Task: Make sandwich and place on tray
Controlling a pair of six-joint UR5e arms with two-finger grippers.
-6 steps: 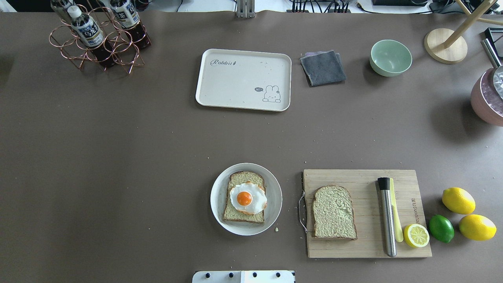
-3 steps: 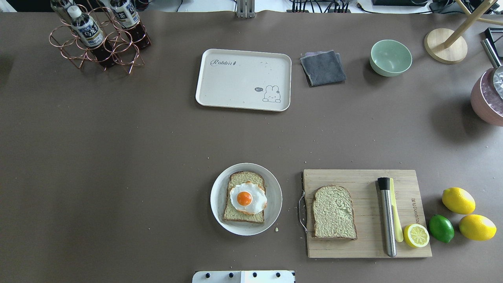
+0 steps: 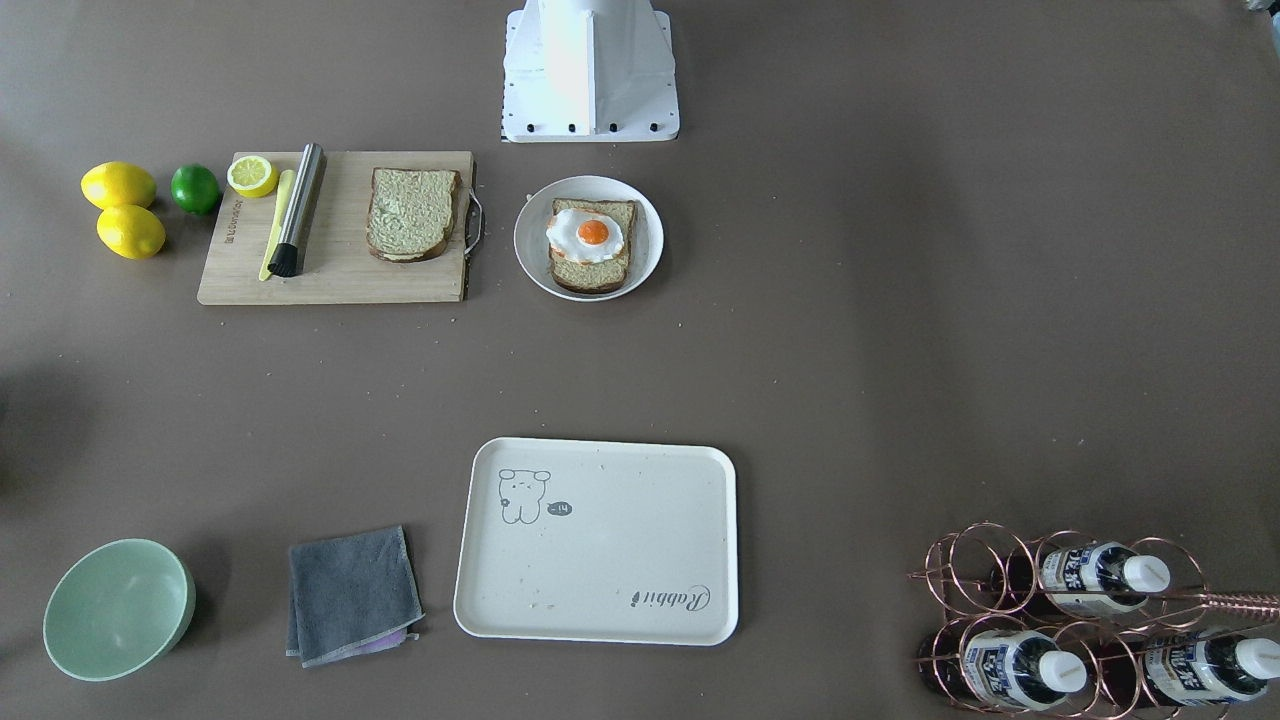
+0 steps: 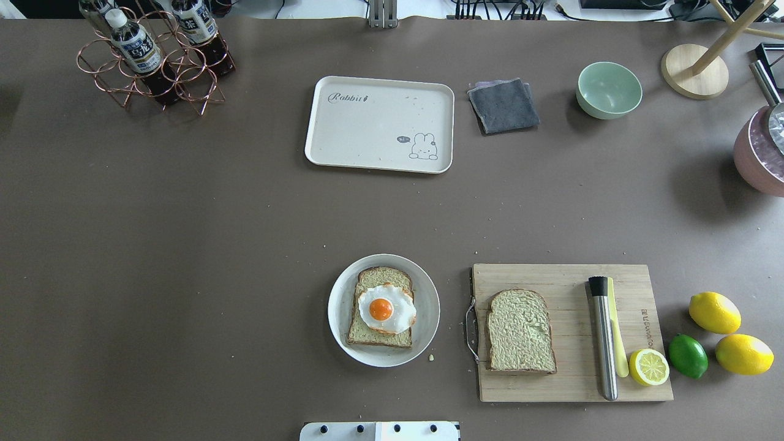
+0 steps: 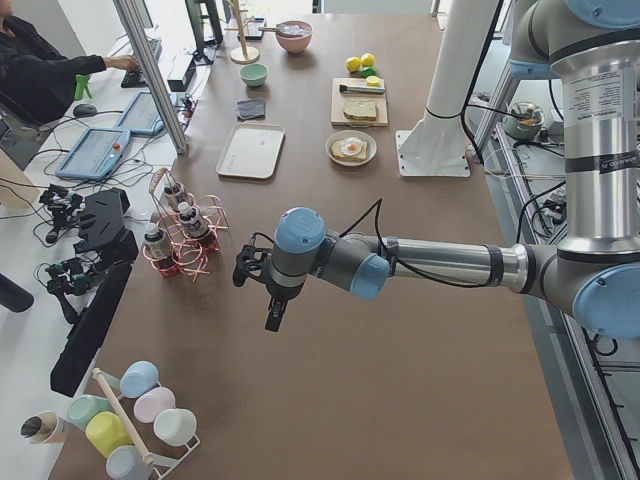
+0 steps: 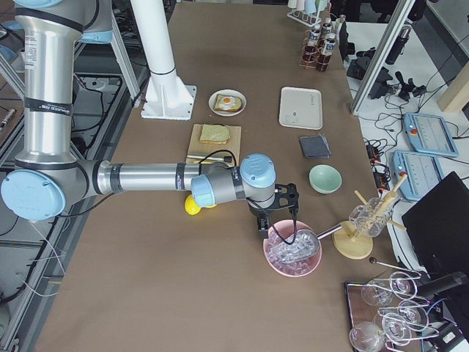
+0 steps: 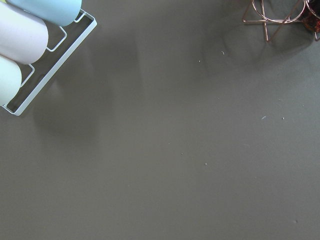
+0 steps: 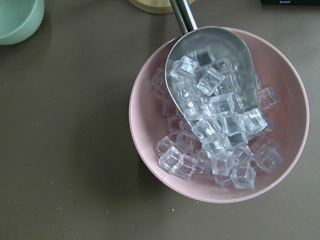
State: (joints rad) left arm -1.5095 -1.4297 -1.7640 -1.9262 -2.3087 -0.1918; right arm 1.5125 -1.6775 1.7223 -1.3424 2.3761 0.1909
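One bread slice (image 4: 380, 334) lies on a round grey-white plate (image 4: 429, 306) with the fried egg (image 4: 386, 308) on top, near the robot's base. A second bread slice (image 4: 520, 331) lies flat on the wooden cutting board (image 4: 569, 373). The cream tray (image 4: 367, 128) stands bare at the far middle of the table. Neither gripper shows in the overhead or front view. The left gripper (image 5: 272, 318) hangs over bare table at the far left end, and the right gripper (image 6: 262, 224) hangs over a pink bowl of ice; I cannot tell whether they are open or shut.
A steel tool (image 4: 603, 337) and a lemon half (image 4: 649, 366) lie on the board, two lemons (image 4: 713, 312) and a lime (image 4: 687, 355) by it. A grey cloth (image 4: 503, 105), a green bowl (image 4: 609, 89) and a bottle rack (image 4: 153, 58) stand at the far side. The pink ice bowl (image 8: 145, 105) holds a scoop.
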